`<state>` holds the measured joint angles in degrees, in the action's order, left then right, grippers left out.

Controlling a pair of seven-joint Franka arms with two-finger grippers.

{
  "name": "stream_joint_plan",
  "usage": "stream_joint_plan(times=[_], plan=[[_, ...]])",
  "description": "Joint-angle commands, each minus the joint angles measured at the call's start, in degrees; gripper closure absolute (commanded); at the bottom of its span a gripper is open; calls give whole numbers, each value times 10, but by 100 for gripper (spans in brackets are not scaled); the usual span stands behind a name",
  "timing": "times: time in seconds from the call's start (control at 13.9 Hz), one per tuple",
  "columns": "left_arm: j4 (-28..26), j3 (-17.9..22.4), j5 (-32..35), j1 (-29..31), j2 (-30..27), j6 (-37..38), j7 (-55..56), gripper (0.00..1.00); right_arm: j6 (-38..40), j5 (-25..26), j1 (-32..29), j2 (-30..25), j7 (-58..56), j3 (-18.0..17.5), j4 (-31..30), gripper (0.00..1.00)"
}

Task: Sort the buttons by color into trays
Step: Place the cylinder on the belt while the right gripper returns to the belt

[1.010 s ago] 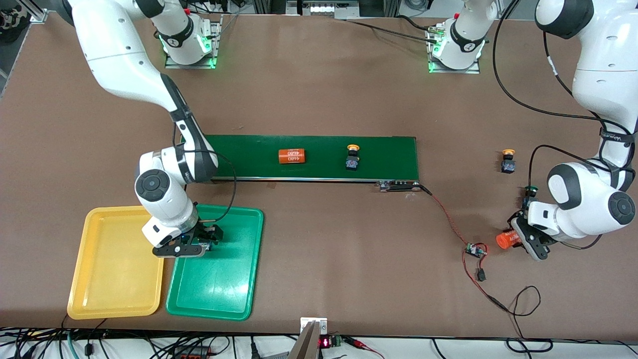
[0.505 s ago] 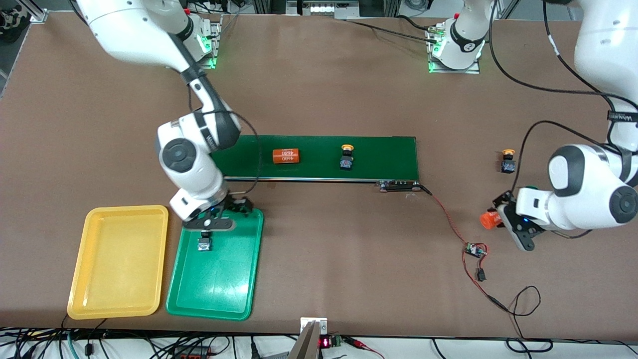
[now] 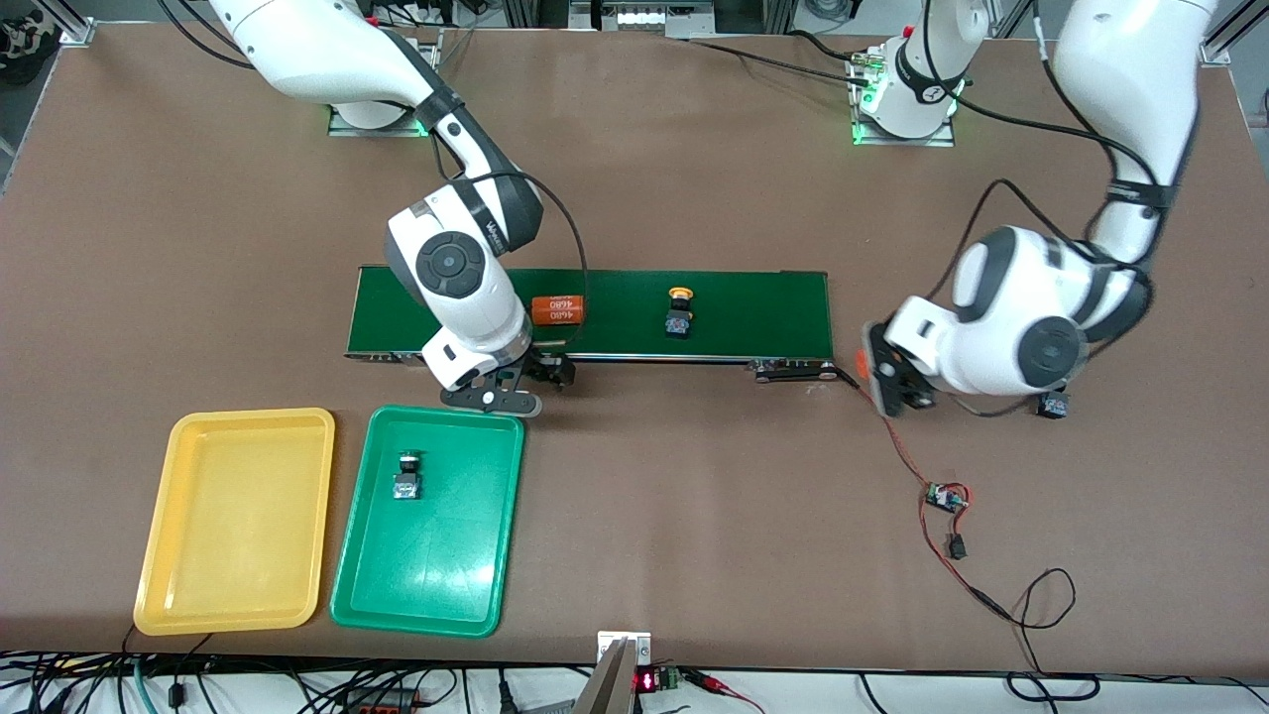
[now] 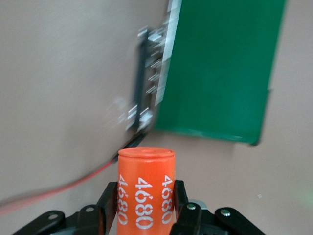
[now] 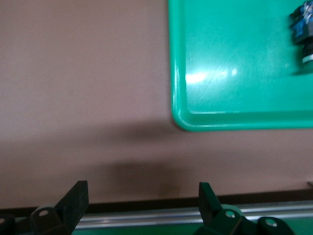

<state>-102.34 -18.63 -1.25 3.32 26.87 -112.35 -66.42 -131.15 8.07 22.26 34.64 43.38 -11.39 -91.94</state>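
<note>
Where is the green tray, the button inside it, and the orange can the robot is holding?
green tray point(image 3: 446, 575), front view, bare floor.
green-capped button point(image 3: 406, 476), front view, its body.
orange cylinder point(image 4: 145, 191), left wrist view, printed side.

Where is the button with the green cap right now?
The green-capped push-button switch lies alone in the shallow green plastic tray, beside the empty yellow tray, at the right arm's end.

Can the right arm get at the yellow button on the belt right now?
Probably yes: the right gripper is open and empty at the belt edge, and the yellow button stands clear, apart from the orange cylinder.
</note>
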Motion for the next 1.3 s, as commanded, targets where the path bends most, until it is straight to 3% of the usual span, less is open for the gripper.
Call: stream_joint_plan(times=[0.0,0.22,0.58,1.08,1.15,1.23], plan=[[-44,-44,5,3,-34,-2,-73,100,23,10,-1,-28,49,-21,-18,0],[-51,-69,5,2,-37,-15,-82,100,22,10,5,-42,86,-34,-40,0],[-116,-93,3,4,-43,-94,-76,100,19,10,-2,-88,130,-54,-91,0],[-146,-134,1,3,-55,-126,-35,100,27,11,-44,-118,74,-54,-109,0],[-146,-134,1,3,-54,-126,-36,94,34,12,-60,-120,38,-54,-105,0],[-146,-134,2,3,-53,-129,-36,77,40,12,-74,-121,-12,-54,-100,0]])
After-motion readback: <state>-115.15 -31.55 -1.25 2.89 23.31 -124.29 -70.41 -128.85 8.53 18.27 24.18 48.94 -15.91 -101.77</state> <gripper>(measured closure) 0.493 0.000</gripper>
